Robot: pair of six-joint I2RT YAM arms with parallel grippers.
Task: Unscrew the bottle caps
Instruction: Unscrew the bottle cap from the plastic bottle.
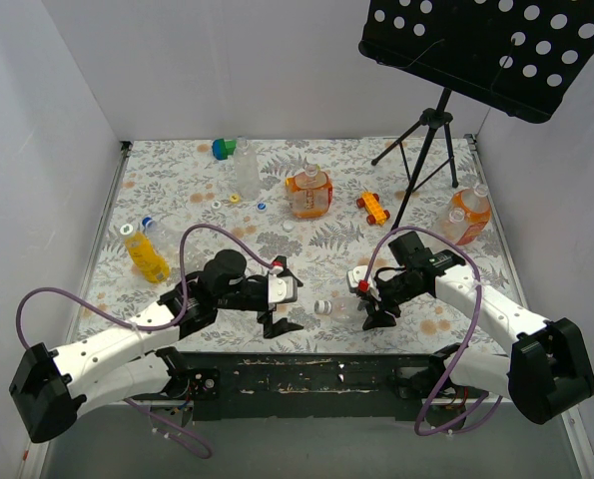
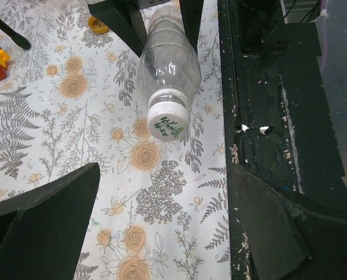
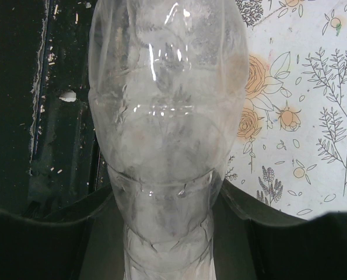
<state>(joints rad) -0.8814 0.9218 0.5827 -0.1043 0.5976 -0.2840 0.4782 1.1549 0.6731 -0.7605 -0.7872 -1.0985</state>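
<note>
A clear colourless bottle [image 1: 348,305] lies level just above the table's near edge, its white cap [image 1: 322,306] pointing left. My right gripper [image 1: 374,305] is shut on the bottle's lower body; in the right wrist view the bottle [image 3: 167,116] fills the frame between my fingers [image 3: 45,239]. My left gripper [image 1: 289,299] is open and empty, a short way left of the cap. In the left wrist view the cap [image 2: 168,123] has green print and faces my open gripper [image 2: 161,198], apart from both fingers [image 2: 45,216].
Further back stand a yellow bottle [image 1: 145,254], a clear bottle [image 1: 245,168], a squat orange bottle [image 1: 308,193] and an orange bottle [image 1: 466,215] at the right. Loose caps [image 1: 262,208], an orange toy car [image 1: 372,207], a green-and-blue block [image 1: 224,149] and a tripod stand [image 1: 426,150] are there.
</note>
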